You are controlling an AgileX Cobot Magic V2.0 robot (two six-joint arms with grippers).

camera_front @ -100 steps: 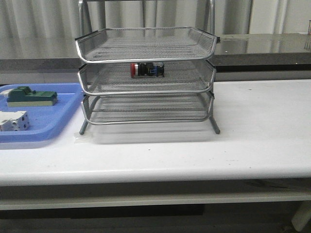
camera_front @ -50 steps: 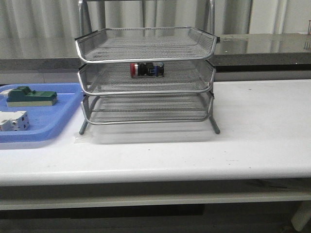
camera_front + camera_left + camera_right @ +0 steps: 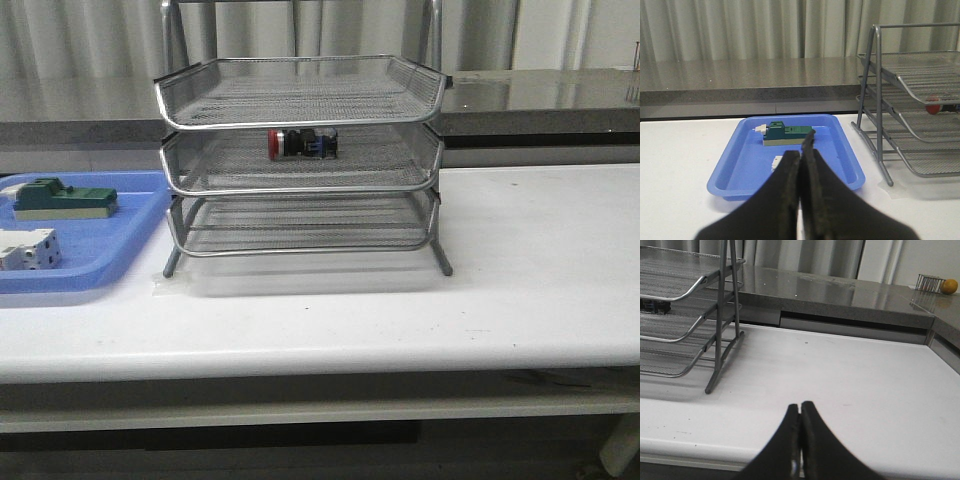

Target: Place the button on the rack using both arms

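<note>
Lying on its side, the button (image 3: 302, 144) rested in the middle tier of the rack (image 3: 300, 160). The left gripper (image 3: 800, 165) and right gripper (image 3: 800, 415) were both closed, empty, well clear. Risk judged slight: its round body could roll on the mesh if the rack were knocked.

Button (image 3: 302, 144) sideways in rack's (image 3: 300, 160) middle tier

A lab-like workroom: plain white table (image 3: 540, 260), grey stone counter (image 3: 540, 100), pale curtains (image 3: 740, 27).
</note>
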